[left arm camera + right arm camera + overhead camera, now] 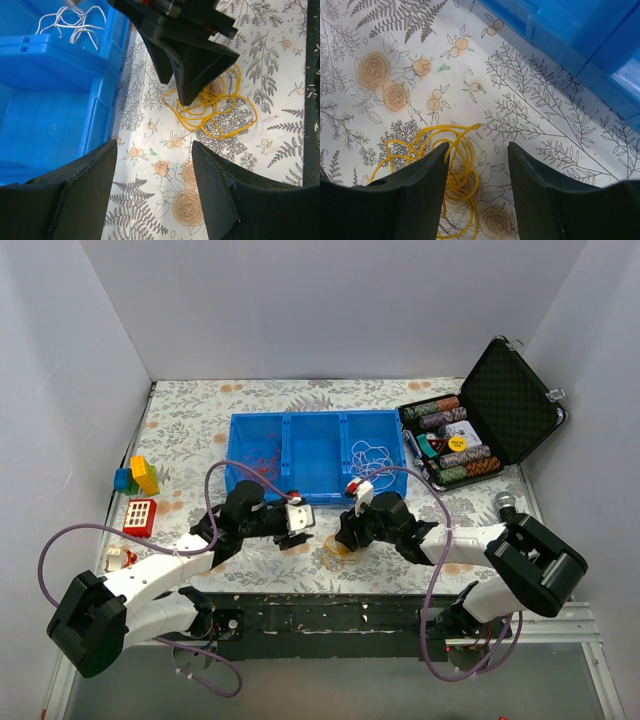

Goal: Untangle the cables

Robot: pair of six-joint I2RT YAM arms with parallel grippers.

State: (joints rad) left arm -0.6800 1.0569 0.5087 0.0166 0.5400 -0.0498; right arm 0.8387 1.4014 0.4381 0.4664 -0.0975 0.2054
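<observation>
A loose yellow cable (333,553) (215,107) (451,165) lies on the flowered table in front of the blue bin (310,480). My right gripper (347,537) (477,149) hangs open right over it, some loops lying between the jaws by the left finger (427,185). My left gripper (297,530) (154,146) is open over bare tablecloth, just left of the yellow cable, with nothing between its fingers. Dark red cable (262,458) sits in the bin's left compartment and white cable (372,452) (75,22) in the right one.
An open black case of poker chips (490,420) stands at the back right. Coloured toy blocks (137,476) and a red block (140,515) lie at the left. The bin's wall (580,45) runs close behind both grippers.
</observation>
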